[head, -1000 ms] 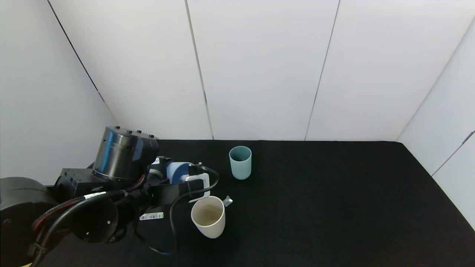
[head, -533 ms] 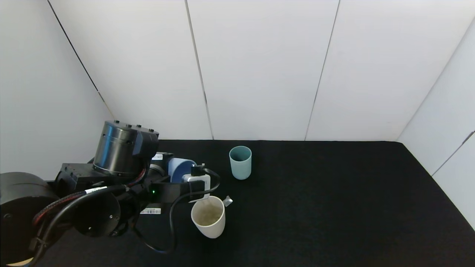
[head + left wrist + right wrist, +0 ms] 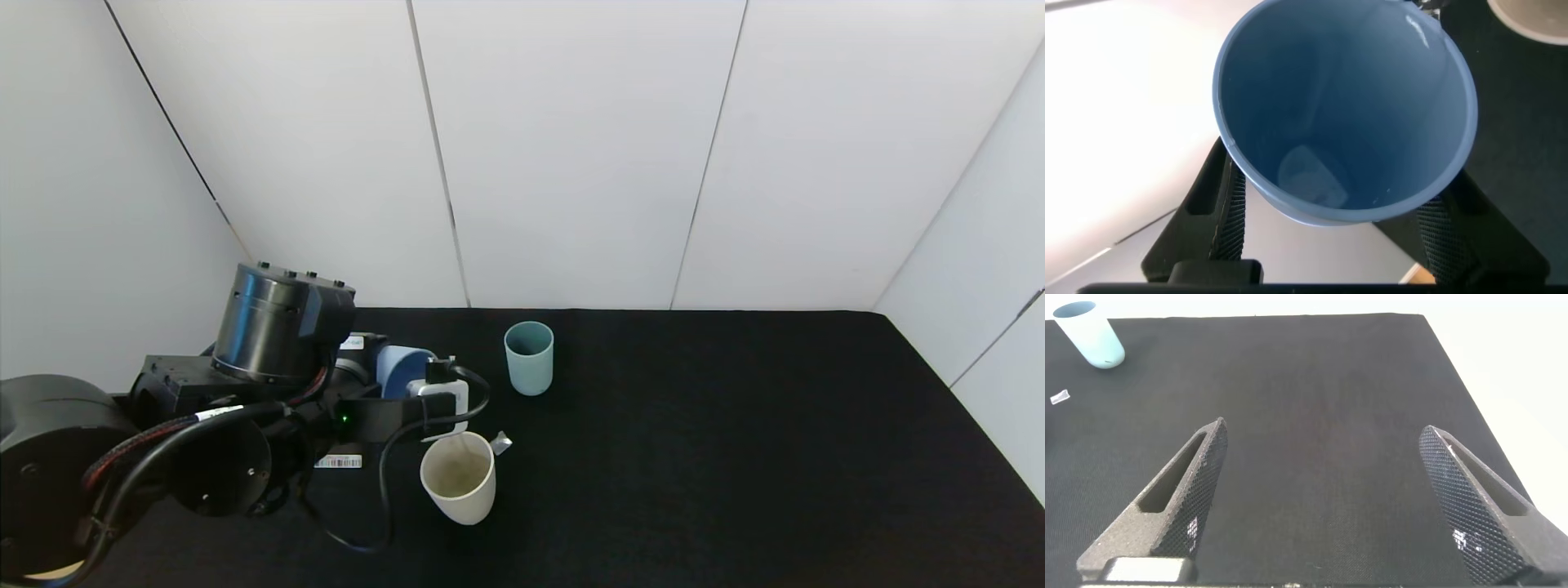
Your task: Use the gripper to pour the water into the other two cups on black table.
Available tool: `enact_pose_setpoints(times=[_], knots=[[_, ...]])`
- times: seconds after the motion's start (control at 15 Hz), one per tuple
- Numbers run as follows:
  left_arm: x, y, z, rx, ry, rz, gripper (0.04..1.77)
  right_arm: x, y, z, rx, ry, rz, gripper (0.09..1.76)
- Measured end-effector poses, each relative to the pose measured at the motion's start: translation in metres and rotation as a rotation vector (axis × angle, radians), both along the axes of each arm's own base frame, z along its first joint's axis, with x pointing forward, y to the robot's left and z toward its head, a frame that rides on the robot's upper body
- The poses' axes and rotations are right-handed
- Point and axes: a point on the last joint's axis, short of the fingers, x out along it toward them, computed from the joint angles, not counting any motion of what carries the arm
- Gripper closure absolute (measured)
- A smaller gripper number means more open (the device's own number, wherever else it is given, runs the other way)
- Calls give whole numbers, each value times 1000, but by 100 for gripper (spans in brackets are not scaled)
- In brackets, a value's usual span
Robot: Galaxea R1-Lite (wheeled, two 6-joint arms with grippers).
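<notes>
On the black table [image 3: 735, 457], head view: two cups, a third held above it. The left gripper [image 3: 408, 392] holds a blue cup [image 3: 400, 371] tipped sideways, mouth toward the cream cup [image 3: 459, 478] just beside it; the teal cup [image 3: 528, 357] stands beyond.

Left wrist view: fingers [image 3: 1229, 216] clamp the blue cup [image 3: 1343, 114].

Right wrist view: the right gripper [image 3: 1323, 514] gapes wide, the teal cup [image 3: 1092, 333] far off.

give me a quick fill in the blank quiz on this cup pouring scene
1. The left gripper holds a light ____ cup.
2. That tilted cup hangs over the ____ cup.
3. The teal cup stands ____ on the black table.
4. The right gripper is open and holds ____.

Answers: blue; cream-white; upright; nothing
</notes>
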Motion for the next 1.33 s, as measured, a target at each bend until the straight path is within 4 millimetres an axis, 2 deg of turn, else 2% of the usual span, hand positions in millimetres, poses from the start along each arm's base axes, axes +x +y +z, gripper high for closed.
enact_pose_setpoints(times=[0.8, 1.07, 1.33], knots=[[-3, 9, -3, -459, 83, 80, 62, 0, 0, 0, 0, 0, 0, 14], [-2, 14, 2, -589, 112, 69, 62, 0, 0, 0, 0, 0, 0, 14], [6, 11, 14, -745, 118, 64, 62, 0, 0, 0, 0, 0, 0, 14]])
